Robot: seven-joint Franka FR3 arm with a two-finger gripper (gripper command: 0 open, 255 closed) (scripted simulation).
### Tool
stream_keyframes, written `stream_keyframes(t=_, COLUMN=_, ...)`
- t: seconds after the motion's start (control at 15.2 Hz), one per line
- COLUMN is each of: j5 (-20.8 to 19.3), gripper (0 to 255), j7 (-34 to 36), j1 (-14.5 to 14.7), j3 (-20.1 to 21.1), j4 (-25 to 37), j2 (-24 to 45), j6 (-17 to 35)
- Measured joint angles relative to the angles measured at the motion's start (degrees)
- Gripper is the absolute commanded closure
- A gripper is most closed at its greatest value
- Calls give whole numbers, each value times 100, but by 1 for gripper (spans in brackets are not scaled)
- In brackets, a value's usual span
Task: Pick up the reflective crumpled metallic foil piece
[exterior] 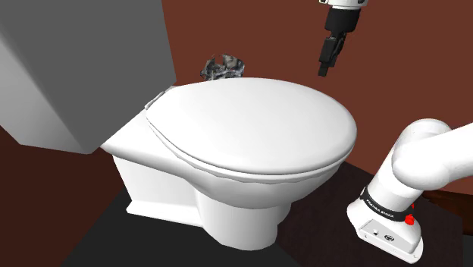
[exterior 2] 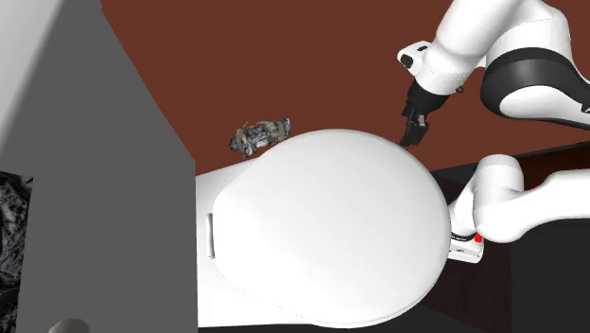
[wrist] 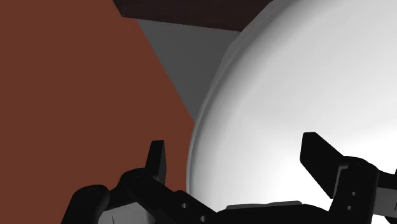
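Jaws stand wide apart with nothing between them. In the wrist view the gripper looks past its two black fingers at the curved edge of the white toilet lid and the reddish-brown wall beside it. I take that spread as readiness: a crumpled lump needs a wide mouth to drop over it.

In the shoulder view the gripper hangs at the upper right of the frame, pointing down, above and beyond the far rim of the toilet lid. Held that high, it looks placed to clear the lid's dome rather than scrape along it.

The foil piece sits at the upper middle of that frame, a grey, glinting wad just behind the lid's back edge, against the wall and near the corner of the grey tank. What it rests on is hidden by the lid. In the second exterior view the foil piece lies left of centre and the gripper right of centre, well apart.

Tucked between lid and wall, the foil seems reachable only from above, so the arm, rising from its stand at the lower right, would probably need to move sideways along the wall before it descends.
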Motion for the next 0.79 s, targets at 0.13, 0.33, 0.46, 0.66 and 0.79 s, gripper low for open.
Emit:
stream_keyframes(t=0.13, j5=-11, gripper=0, j7=-22, j1=19, j3=18, j4=48, j2=92, j6=63)
stream_keyframes(t=0.33, j5=-102, gripper=0, j7=-180, j1=100, j3=72, j4=254, j2=553, j6=415)
stream_keyframes(t=0.46, j5=-180, gripper=0, j7=-309, j1=151, j3=110, j4=515, j2=923, j6=605)
stream_keyframes(t=0.66, j5=-300, gripper=0, j7=-484, j1=227, j3=185, j4=866, j2=1486, j6=938)
stream_keyframes(t=0.79, j5=-388, gripper=0, j7=-600, j1=269, j3=237, j4=1164, j2=1894, j6=1131)
